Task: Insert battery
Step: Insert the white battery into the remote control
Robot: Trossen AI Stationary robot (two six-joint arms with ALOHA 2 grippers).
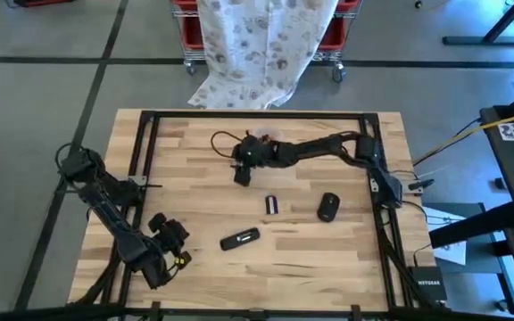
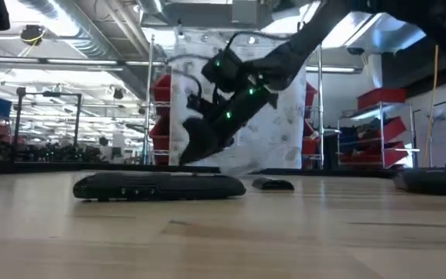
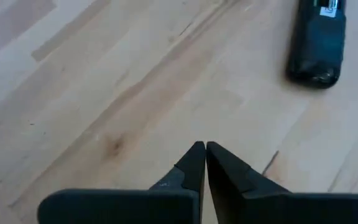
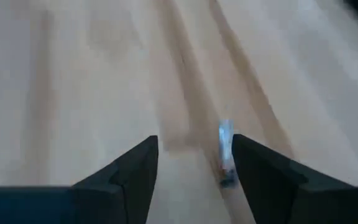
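Right gripper coming down on the battery, far side of the table

Big picture: the table (image 1: 328, 259) holds the remote (image 1: 239, 239), its cover (image 1: 272, 205) and a mouse (image 1: 328, 207). My left gripper (image 3: 205, 155) waits pinched shut near the remote. My right gripper (image 4: 194, 165) hangs spread, empty, over the little battery (image 4: 226, 152). I'd centre it between my fingers before squeezing, since it sits closer to one.
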